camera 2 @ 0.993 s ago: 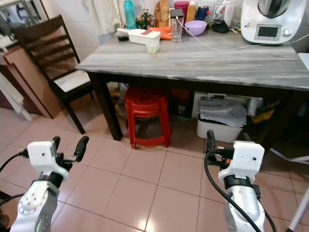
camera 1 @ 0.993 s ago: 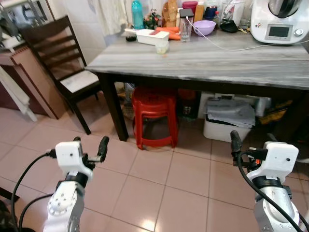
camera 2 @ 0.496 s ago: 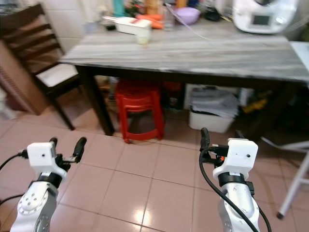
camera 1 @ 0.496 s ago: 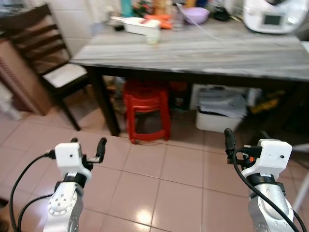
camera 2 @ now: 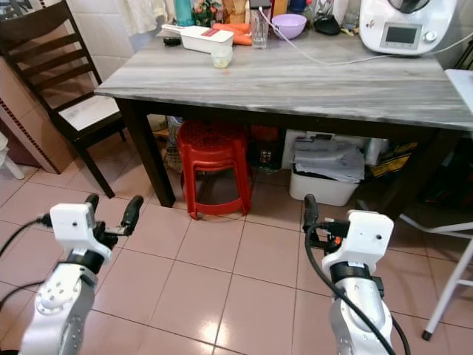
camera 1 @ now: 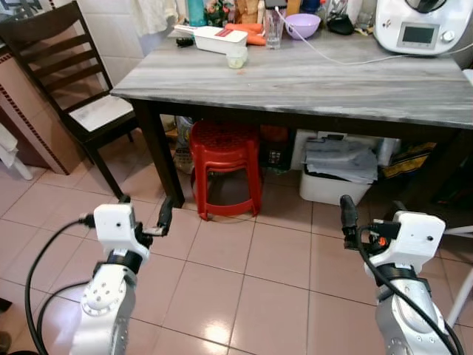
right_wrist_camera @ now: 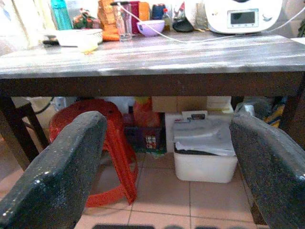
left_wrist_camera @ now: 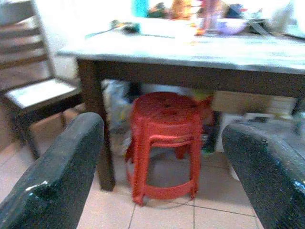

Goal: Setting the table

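A grey marble-look table (camera 1: 310, 81) on dark legs stands ahead of me. Along its far edge are a white container (camera 1: 216, 38), a small cup (camera 1: 236, 59), a clear glass (camera 1: 273, 31), a purple bowl (camera 1: 302, 24) and a white kitchen appliance (camera 1: 421, 26). My left gripper (camera 1: 144, 209) is held just above table height over the floor tiles, open and empty, well short of the table. My right gripper (right_wrist_camera: 169, 121) is likewise just above table height, open and empty, and points towards the table.
A red plastic stool (camera 1: 225, 166) and a white bin of papers (camera 1: 336, 174) sit under the table. A dark wooden chair (camera 1: 74, 81) stands at the table's left end. A white frame leg (camera 2: 451, 288) stands on the tiles at the right.
The whole view has shifted and sharpened as the camera moved. My left arm now sits a little further right in the picture. Both grippers stay open and empty.
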Controlling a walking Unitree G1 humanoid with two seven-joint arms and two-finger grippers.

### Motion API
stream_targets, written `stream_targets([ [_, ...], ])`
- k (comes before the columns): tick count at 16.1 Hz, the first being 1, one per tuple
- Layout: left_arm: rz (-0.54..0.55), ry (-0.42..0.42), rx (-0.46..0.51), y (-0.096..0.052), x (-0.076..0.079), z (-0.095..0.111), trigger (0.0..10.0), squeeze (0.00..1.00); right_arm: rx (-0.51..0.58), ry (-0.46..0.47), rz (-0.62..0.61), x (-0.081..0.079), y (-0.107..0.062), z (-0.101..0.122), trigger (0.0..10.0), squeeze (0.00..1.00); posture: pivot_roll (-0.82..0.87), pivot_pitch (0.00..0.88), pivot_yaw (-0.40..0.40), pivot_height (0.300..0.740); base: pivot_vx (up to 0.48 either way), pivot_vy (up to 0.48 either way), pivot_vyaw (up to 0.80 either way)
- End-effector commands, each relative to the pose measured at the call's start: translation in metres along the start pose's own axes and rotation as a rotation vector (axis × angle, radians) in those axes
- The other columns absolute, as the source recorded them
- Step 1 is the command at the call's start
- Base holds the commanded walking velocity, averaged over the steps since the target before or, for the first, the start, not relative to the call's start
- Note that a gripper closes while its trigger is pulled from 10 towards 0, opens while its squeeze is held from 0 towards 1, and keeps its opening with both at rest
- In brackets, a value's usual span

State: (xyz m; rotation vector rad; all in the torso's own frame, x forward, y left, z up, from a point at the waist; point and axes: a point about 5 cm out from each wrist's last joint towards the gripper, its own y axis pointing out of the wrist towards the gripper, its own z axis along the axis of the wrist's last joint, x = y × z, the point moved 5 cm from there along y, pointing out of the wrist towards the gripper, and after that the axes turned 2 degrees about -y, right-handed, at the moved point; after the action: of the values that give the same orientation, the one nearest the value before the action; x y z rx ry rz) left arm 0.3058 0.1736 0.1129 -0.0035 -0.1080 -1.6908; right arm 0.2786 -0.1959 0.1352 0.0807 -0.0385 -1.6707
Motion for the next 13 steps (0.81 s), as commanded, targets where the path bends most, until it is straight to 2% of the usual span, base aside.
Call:
stream_targets([
  [1, -0.032, 0.026, -0.024, -0.002, 0.002, -0.003, 10.0, 0.0, -0.023, 0.007, 0.014, -0.001, 0.001, -0.004, 10.0, 0.0, -0.08, 0.063, 0.023, 0.74, 0.0, 0.0, 0.0],
  [4, -0.091, 0.057, -0.038, -0.003, 0.008, -0.007, 10.0, 0.0, -0.025, -0.004, 0.044, -0.005, 0.002, -0.005, 10.0, 0.0, -0.08, 0.054, 0.021, 0.74, 0.0, 0.0, 0.0],
  [7, -0.07, 0.015, -0.03, -0.009, 0.018, -0.015, 10.0, 0.0, -0.006, -0.005, 0.016, 0.0, 0.001, -0.001, 10.0, 0.0, -0.09, 0.045, 0.041, 0.74, 0.0, 0.0, 0.0],
  [10, 0.079, -0.003, -0.051, -0.018, -0.009, -0.023, 10.0, 0.0, -0.005, -0.017, 0.0, 0.003, -0.003, -0.002, 10.0, 0.0, -0.1, 0.044, 0.054, 0.74, 0.0, 0.0, -0.4],
  [13, 0.03, 0.024, -0.062, -0.016, -0.002, -0.024, 10.0, 0.0, -0.004, -0.018, 0.024, -0.001, 0.001, -0.002, 10.0, 0.0, -0.09, 0.047, 0.052, 0.74, 0.0, 0.0, -0.53],
])
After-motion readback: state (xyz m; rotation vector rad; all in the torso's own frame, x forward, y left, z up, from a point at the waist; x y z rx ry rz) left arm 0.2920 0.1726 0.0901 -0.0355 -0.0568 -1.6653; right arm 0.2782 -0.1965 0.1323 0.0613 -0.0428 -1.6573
